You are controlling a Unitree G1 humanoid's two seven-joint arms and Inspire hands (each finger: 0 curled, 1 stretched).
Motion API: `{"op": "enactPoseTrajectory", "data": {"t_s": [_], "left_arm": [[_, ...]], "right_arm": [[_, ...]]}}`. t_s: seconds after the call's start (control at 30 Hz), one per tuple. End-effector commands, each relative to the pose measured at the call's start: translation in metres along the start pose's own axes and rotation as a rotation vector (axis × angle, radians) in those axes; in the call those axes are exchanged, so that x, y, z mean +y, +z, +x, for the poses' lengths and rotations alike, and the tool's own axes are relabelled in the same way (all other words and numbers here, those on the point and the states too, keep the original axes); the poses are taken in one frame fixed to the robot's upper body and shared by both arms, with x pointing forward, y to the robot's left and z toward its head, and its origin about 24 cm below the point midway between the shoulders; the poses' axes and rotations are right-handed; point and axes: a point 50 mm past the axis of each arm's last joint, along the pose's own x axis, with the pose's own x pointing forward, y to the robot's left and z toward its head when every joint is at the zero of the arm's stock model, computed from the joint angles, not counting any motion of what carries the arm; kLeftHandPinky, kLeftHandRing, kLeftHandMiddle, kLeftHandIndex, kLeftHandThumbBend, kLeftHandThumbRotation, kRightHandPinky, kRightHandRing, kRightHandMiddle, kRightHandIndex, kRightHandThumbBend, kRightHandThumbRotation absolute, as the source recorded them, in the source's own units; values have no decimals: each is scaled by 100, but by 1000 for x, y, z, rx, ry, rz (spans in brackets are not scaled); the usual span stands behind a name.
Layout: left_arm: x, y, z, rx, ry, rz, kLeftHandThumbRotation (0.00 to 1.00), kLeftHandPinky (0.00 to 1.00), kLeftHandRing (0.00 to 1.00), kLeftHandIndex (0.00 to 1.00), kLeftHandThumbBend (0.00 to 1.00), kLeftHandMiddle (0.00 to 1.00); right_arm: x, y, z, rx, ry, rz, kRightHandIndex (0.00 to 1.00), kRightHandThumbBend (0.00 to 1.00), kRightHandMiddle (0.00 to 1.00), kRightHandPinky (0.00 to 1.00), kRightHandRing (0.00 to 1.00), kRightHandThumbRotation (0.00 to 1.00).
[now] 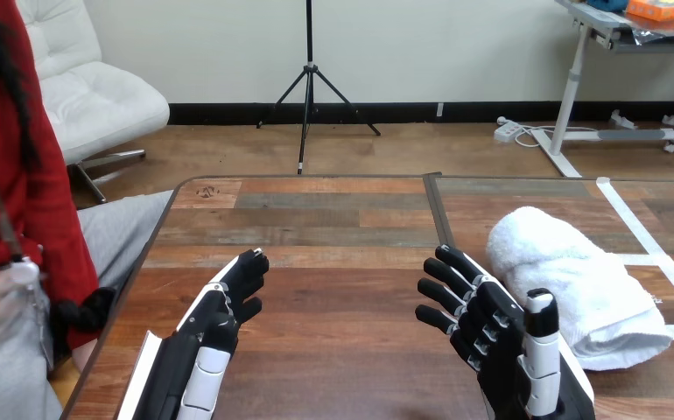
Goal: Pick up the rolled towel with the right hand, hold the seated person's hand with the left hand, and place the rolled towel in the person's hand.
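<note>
R hand (498,343) splayed, empty, beside rolled towel (581,278)

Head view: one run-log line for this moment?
rolled towel on table | right robot hand open beside it | left robot hand open, empty

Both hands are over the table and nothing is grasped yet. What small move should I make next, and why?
Probably shift the right hand a little to its right, onto the white rolled towel, and curl its fingers round it. The towel lies ungrasped on the wooden table right beside that hand, whose fingers are straight and empty. The left hand is open too.
</note>
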Motion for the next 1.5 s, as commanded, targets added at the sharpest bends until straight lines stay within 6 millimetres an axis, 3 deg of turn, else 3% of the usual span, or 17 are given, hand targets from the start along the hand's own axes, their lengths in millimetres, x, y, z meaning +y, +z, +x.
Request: {"op": "enactPoseTrajectory", "data": {"t_s": [0.0, 0.33, 0.87, 1.47], "left_arm": [[-2, 14, 16, -107, -2, -8, 100, 90, 92, 87, 79, 90], [-2, 15, 16, -106, -10, -11, 100, 90, 92, 87, 79, 90], [-4, 15, 15, -102, -7, -7, 100, 90, 92, 87, 80, 89], [-4, 15, 14, -102, -2, -5, 100, 90, 92, 87, 79, 89]], "right_arm": [[0, 17, 24, -105, 44, -63, 90, 96, 90, 86, 89, 100], [-16, 28, 53, -135, 23, -210, 92, 99, 93, 89, 92, 100], [-48, 63, 98, -226, -85, -470, 94, 100, 94, 90, 95, 100], [-88, 90, 128, -239, -204, -699, 94, 97, 94, 86, 93, 99]]}}
